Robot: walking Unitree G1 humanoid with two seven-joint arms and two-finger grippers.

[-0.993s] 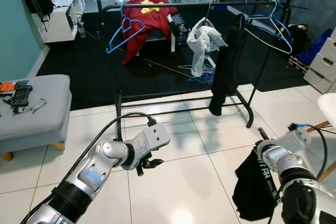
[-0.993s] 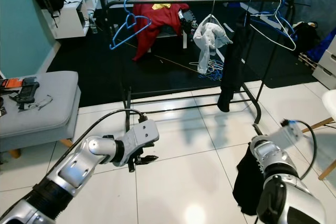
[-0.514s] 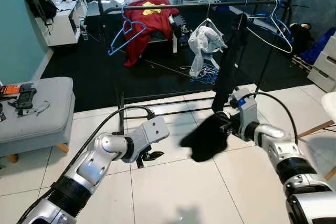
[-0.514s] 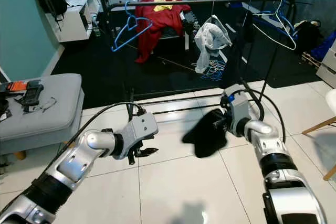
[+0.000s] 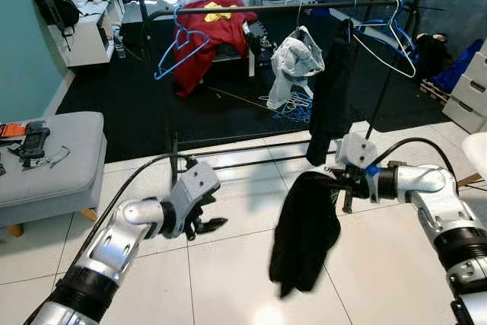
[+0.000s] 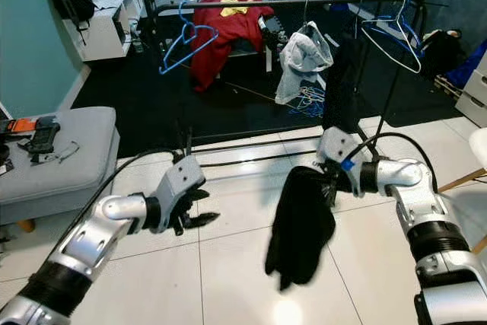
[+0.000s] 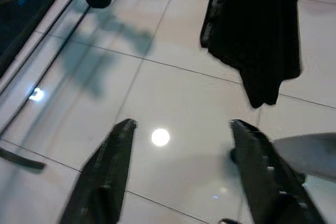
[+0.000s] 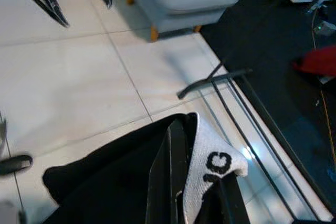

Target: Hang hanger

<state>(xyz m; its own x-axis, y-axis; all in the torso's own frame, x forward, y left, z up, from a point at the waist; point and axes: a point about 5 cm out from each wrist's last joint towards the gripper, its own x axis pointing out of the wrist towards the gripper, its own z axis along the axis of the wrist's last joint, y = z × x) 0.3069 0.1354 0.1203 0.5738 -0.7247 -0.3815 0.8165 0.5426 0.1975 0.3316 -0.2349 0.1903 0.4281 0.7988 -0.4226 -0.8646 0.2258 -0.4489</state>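
My right gripper (image 5: pixel 337 183) is shut on the collar of a black garment (image 5: pixel 304 230) with a white label (image 8: pixel 212 163). The garment hangs limp above the white tiles, in front of the rack's foot. No hanger can be made out in the cloth. The black clothes rack rail (image 5: pixel 266 7) runs across the back with a blue hanger (image 5: pixel 179 39), a white garment (image 5: pixel 295 62), a hanging black garment (image 5: pixel 331 97) and more hangers (image 5: pixel 388 32). My left gripper (image 5: pixel 204 224) is open, low over the floor, left of the held garment (image 7: pixel 257 35).
A grey ottoman (image 5: pixel 46 157) with small items stands at the left. Behind the rack lie a dark carpet, a red garment on a chair (image 5: pixel 205 32) and loose hangers on the floor (image 5: pixel 293 104). White drawers (image 5: pixel 468 93) stand at the right.
My right arm has swung the black garment up from low at my right side to the rack's foot, and now it hangs straight down. The left gripper has drifted slightly left.
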